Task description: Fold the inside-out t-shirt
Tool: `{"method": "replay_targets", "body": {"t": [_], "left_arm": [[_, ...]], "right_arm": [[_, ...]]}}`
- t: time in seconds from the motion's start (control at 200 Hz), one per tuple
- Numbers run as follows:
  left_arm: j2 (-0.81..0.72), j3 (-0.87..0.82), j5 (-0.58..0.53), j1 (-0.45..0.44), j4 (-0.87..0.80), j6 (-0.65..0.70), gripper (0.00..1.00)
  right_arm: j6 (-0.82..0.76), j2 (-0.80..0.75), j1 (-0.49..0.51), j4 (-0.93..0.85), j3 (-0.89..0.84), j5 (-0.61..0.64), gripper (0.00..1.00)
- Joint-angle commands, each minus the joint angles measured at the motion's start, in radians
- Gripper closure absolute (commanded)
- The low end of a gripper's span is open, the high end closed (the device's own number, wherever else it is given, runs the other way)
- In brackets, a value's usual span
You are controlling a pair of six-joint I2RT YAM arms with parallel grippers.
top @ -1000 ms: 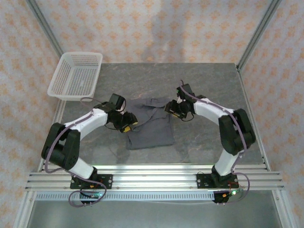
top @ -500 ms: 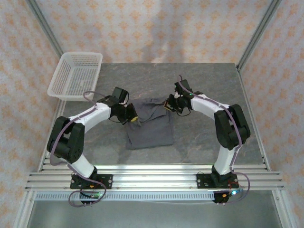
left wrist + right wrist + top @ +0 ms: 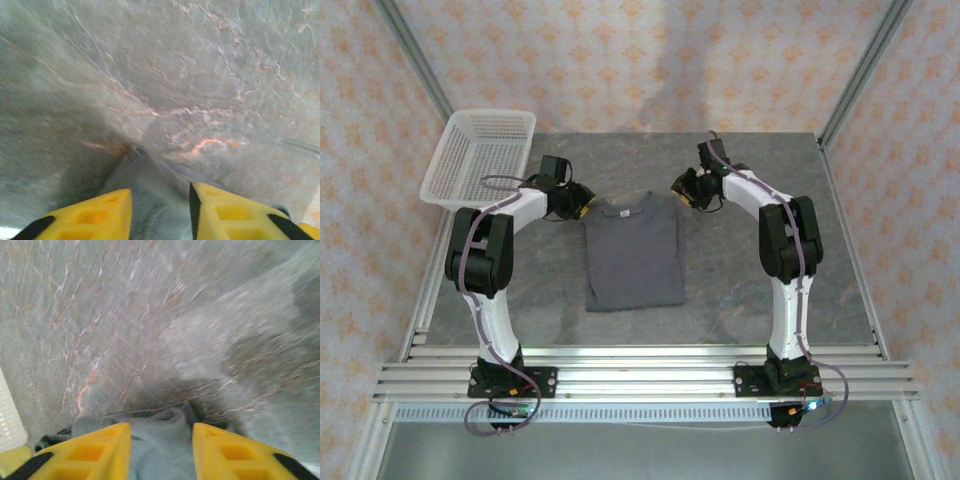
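T-shirt (image 3: pixel 635 255) lies flat in the middle of the tabletop (image 3: pixel 720 300) in the top view. It forms a narrow upright rectangle with its collar at the far end, and no sleeves stick out at the sides, so the side folds look done. The left end effector (image 3: pixel 583 208) sits at the far-left shoulder corner and the right end effector (image 3: pixel 680 192) at the far-right one. Both arms are stretched away from their bases, a pairing that suits handling the collar edge evenly from both corners. The basket (image 3: pixel 480 160) stands well apart at the far left, out of the way of the cloth. From the left wrist, the left end effector (image 3: pixel 160 200) has its yellow fingers (image 3: pixel 105 210) parted, with a tongue of grey t-shirt (image 3: pixel 150 175) lying in the gap against the tabletop (image 3: pixel 200 75). The gap is far wider than such thin cloth, so I judge it open and not pinching. From the right wrist, the right end effector (image 3: pixel 161 432) is likewise spread, with a rumpled edge of t-shirt (image 3: pixel 160 455) between the fingers (image 3: pixel 220 450) and the same loose gap. I read it as open too. A sliver of the basket (image 3: pixel 10 425) shows at the left edge there. Both sit low over the shoulder line, probably because the next fold would bring that end toward the hem.
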Motion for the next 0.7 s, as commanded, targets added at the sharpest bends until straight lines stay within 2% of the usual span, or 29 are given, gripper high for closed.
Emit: {"method": "replay_targets", "body": {"t": [0.0,0.105,0.245,0.335,0.515,0.695], "left_arm": [[-0.113,-0.001,-0.041,0.052,0.006,0.044,0.49],[-0.182,-0.014,-0.057,0.058,-0.131,0.174,0.35],[-0.231,-0.099,-0.021,0.050,-0.192,0.290,0.33],[-0.207,-0.116,-0.027,0.032,-0.232,0.344,0.34],[-0.133,-0.111,0.003,-0.011,-0.205,0.389,0.37],[-0.057,-0.108,0.058,-0.023,-0.124,0.342,0.38]], "right_arm": [[-0.040,-0.120,-0.039,-0.045,-0.069,0.042,0.58],[-0.104,-0.204,-0.041,0.003,-0.223,0.002,0.49],[-0.200,-0.249,-0.030,0.082,-0.360,-0.075,0.40],[-0.236,-0.224,-0.016,0.087,-0.345,-0.100,0.40],[-0.298,-0.131,0.016,0.068,-0.252,-0.114,0.39],[-0.298,-0.057,0.028,0.057,-0.169,-0.088,0.38]]}}
